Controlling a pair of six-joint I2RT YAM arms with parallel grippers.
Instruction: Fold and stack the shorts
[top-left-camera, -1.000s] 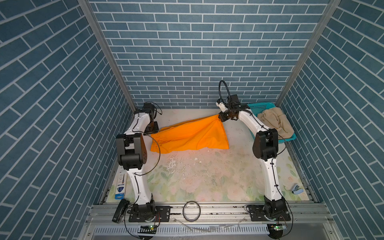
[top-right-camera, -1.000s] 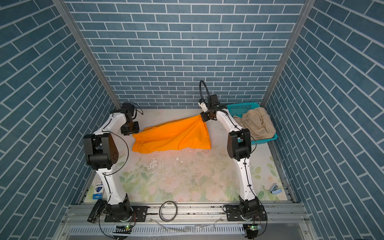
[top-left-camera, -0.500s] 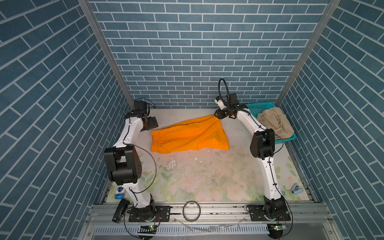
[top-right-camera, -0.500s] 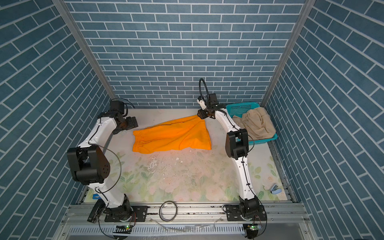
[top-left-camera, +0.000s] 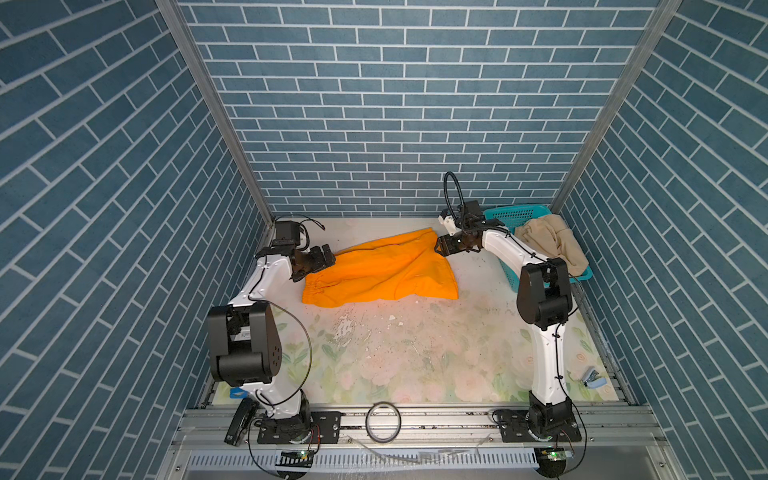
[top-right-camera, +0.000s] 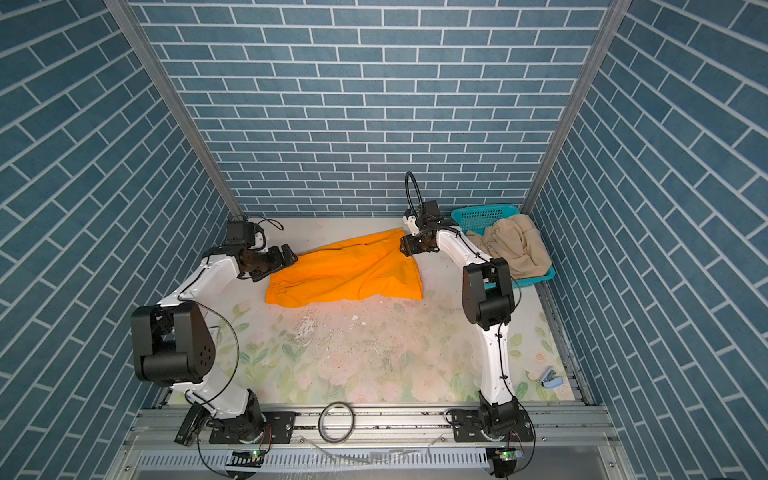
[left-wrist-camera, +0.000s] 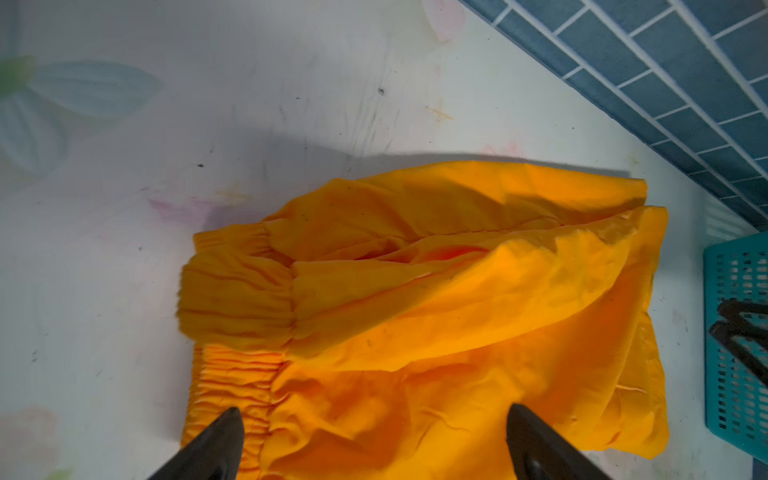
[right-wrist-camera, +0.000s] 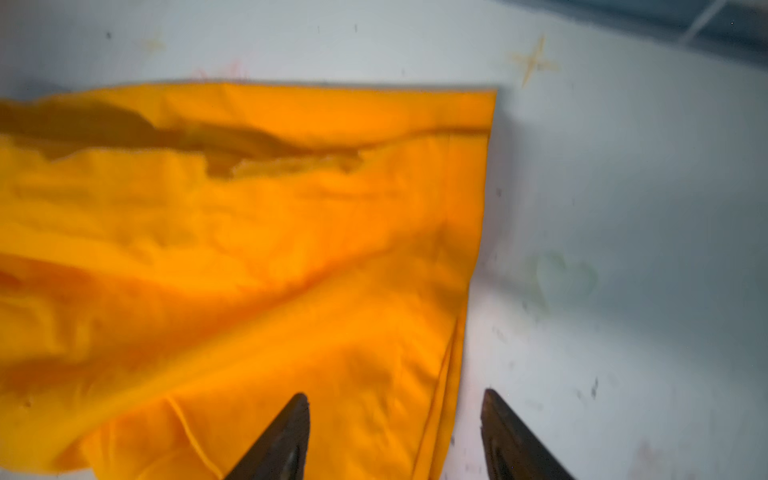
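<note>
Released since a second ago, orange shorts (top-left-camera: 380, 270) lie rumpled on the worktop (top-left-camera: 415, 353) near the back wall. Over the waistband end the left gripper (top-left-camera: 324, 258) stands wide open; over the hem corner the right gripper (top-left-camera: 441, 246) is parted, both empty. At right, beige shorts (top-left-camera: 548, 241) sit heaped in the basket (top-left-camera: 511, 214).

Both top views were bright and evenly lit from above, and sharp from front to back. The lines of the blue brick-pattern walls (top-left-camera: 124, 166) leaned outward near the edges. The bright orange cloth shorts (top-left-camera: 380, 270) looked strongly saturated against the pale flower-printed desk (top-left-camera: 415, 353). In the left wrist view, which was sharp, a soft grey shadow fell on the desk beside the shorts. The right wrist view was blurred everywhere.
</note>
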